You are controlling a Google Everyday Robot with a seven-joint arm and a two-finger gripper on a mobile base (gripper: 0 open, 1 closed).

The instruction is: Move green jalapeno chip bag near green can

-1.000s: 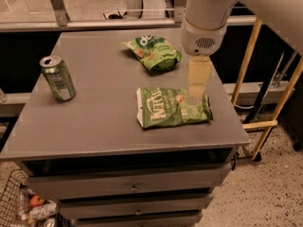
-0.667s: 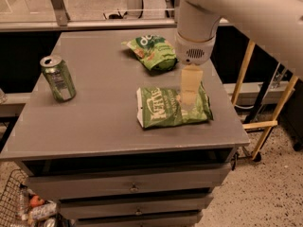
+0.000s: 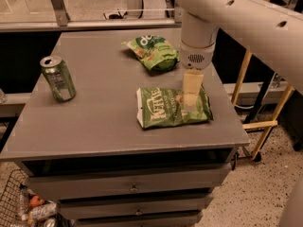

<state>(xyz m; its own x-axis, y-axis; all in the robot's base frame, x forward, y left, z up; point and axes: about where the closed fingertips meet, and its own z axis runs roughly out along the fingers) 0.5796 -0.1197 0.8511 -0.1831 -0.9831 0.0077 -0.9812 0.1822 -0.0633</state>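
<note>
The green jalapeno chip bag (image 3: 163, 109) lies flat on the right part of the grey table (image 3: 104, 126), white block lettering up. The green can (image 3: 57, 78) stands at the table's left side, far from the bag. My gripper (image 3: 190, 100) hangs from the white arm straight down onto the right half of the bag, its pale fingers (image 3: 191, 86) at the bag's surface.
A smaller bunched green bag (image 3: 154, 52) with a round logo lies at the back of the table, just behind my gripper. Drawers sit below the tabletop. A wire basket (image 3: 19, 207) with items is on the floor at lower left. A yellow frame (image 3: 258, 122) stands to the right.
My arm has shifted a little left and lower, bringing the gripper down onto the right half of the chip bag. The bag and the can have not moved.
</note>
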